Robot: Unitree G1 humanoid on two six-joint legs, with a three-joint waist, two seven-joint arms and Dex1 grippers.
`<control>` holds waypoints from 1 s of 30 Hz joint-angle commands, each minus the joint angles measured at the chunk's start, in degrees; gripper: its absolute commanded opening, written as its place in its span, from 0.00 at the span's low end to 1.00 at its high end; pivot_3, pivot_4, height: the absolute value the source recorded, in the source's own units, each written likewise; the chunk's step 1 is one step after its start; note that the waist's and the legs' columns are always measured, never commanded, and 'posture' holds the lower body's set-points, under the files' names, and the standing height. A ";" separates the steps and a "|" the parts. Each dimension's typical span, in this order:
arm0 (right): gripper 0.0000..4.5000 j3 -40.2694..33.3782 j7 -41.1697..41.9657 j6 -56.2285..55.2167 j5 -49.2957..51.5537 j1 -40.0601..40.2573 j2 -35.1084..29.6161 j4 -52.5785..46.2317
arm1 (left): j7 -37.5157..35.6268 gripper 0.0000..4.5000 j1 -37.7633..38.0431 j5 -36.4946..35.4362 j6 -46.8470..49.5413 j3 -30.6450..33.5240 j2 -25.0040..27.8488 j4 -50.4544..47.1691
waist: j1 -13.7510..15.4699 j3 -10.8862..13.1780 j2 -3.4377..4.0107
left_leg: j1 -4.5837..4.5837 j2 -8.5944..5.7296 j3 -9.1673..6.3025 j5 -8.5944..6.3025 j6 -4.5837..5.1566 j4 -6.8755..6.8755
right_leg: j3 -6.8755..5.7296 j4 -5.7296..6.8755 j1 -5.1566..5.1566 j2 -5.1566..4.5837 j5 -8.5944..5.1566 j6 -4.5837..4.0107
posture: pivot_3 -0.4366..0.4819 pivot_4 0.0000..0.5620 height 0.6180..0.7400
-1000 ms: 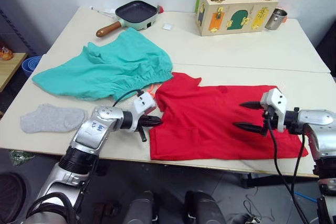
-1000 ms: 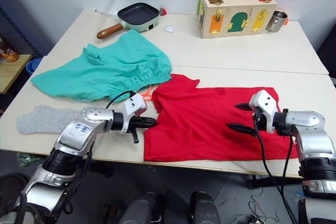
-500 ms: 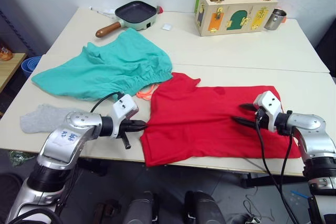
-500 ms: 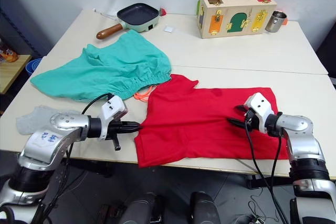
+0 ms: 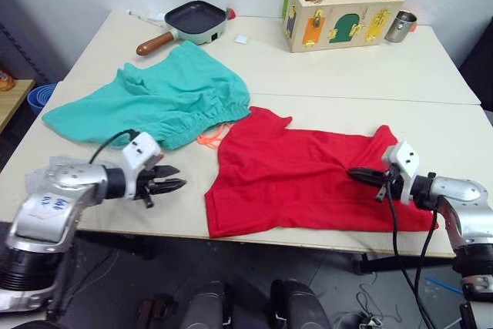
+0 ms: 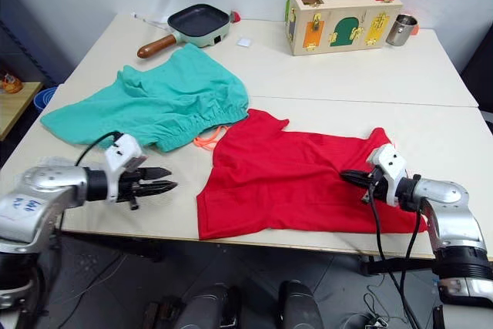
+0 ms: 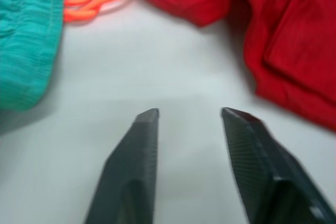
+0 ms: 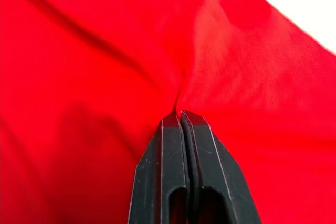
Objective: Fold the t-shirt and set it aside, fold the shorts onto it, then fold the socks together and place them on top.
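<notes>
Step in hand, by my read: t-shirt fold, 1st of the three, not far along. T-shirt (image 5: 308,182) lies spread on the near table (image 5: 431,75), roughly flat w/ wrinkles, near-left corner close to the table's front edge, collar end pointing at the shorts. R gripper (image 5: 362,176) is pinched shut on a ridge of red cloth on the shirt's right half; wrist view shows the fingers pressed together w/ fabric puckered at the tips, so it has a hold on the t-shirt. L gripper (image 5: 171,178) hangs over bare tabletop just left of the shirt's left edge, jaws apart, nothing between them; fingertips (image 7: 148,117) point toward the hem but are clear of it. Shorts (image 5: 154,102) sit further back on the left, unfolded, waistband toward the shirt, orange drawstring (image 5: 212,136) poking out btwn the two garments and just touching the red edge. Socks (image 5: 54,169): only a bit of light grey shows behind the L arm near the table's left front, can't tell how they lie. Pan (image 5: 192,21), wooden latch box (image 5: 339,13) and metal cup (image 5: 400,27) at the back, well clear. Next move prob needs the L side to get a grip on the left hem/corner so both ends lift together; one-sided pull from R would likely just drag and bunch the cloth. Watch the drawstring doesn't snag.
</notes>
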 commanded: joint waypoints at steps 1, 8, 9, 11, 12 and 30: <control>0.20 -2.94 2.61 3.35 2.89 -1.48 -3.71 -1.92 | -2.37 0.68 -3.18 -0.45 -3.27 1.71 1.67 3.05 | 0.28 0.00 0.00 | 0.00 0.00 -0.01 0.00 0.00 -0.01 | -0.01 -0.05 0.00 -0.02 0.00 0.00 | 0.48 0.27 1.00; 0.75 -2.49 2.88 0.82 -0.54 -7.39 -7.33 7.23 | -1.21 1.00 -10.72 -1.44 -3.48 -0.09 -2.70 6.91 | 0.10 0.00 0.00 | -0.04 -0.06 -0.02 -0.10 0.01 -0.06 | -0.02 -0.10 -0.04 -0.10 0.00 0.00 | 0.48 0.27 1.00; 0.82 -2.81 2.37 0.29 -0.60 -9.18 -7.07 9.56 | -0.56 1.00 -12.07 -1.15 -3.79 -0.44 -3.83 7.81 | 0.09 0.00 0.00 | -0.02 -0.06 0.00 -0.10 0.02 -0.12 | -0.02 -0.01 -0.04 -0.08 0.00 0.00 | 0.48 0.27 1.00; 0.97 -2.62 0.76 0.29 -1.56 -12.86 -6.76 14.41 | 0.61 1.00 -14.91 -0.09 -4.44 -1.64 -5.84 10.14 | 0.00 0.00 0.00 | -0.05 -0.05 0.05 -0.07 0.04 -0.15 | -0.04 0.02 -0.08 -0.02 0.00 0.00 | 0.48 0.27 1.00; 1.00 -1.98 0.08 0.86 -2.43 -14.74 -6.75 16.97 | 1.10 1.00 -16.36 0.68 -4.79 -2.51 -6.73 11.50 | -0.02 0.00 -0.01 | -0.04 -0.05 0.09 -0.06 0.05 -0.12 | -0.03 0.05 -0.08 0.01 0.00 0.00 | 0.48 0.27 1.00; 1.00 8.56 -6.66 -0.43 -21.44 -44.18 -2.36 53.59 | 9.18 1.00 -40.47 8.88 -5.89 -11.31 -29.32 44.72 | 0.07 0.01 -0.01 | -0.66 -0.08 0.15 0.03 0.13 0.15 | -0.10 0.24 -0.61 0.12 0.02 0.04 | 0.48 0.27 1.00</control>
